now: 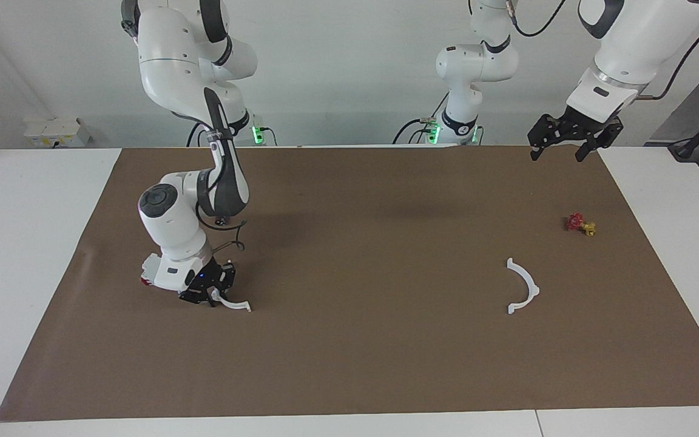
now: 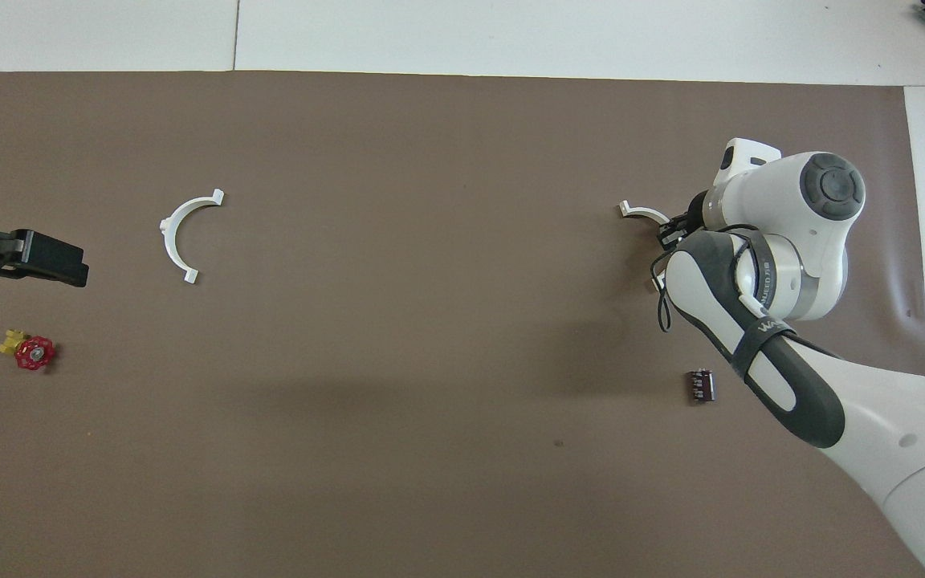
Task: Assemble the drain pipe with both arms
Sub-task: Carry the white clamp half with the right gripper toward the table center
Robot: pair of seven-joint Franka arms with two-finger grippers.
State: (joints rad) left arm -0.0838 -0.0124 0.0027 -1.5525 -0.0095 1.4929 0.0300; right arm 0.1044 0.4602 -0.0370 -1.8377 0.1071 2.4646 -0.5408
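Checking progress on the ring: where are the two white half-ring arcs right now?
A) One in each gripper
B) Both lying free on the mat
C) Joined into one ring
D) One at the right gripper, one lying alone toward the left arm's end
D: the right gripper is down at one arc; the other arc lies alone, with the left gripper raised away from it.

No legible text on anything shown

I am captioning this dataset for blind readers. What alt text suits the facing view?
The right gripper is down on the brown mat, at one white half-ring. The other half-ring lies alone toward the left arm's end, with a small red and yellow valve nearer the robots. The left gripper waits raised.
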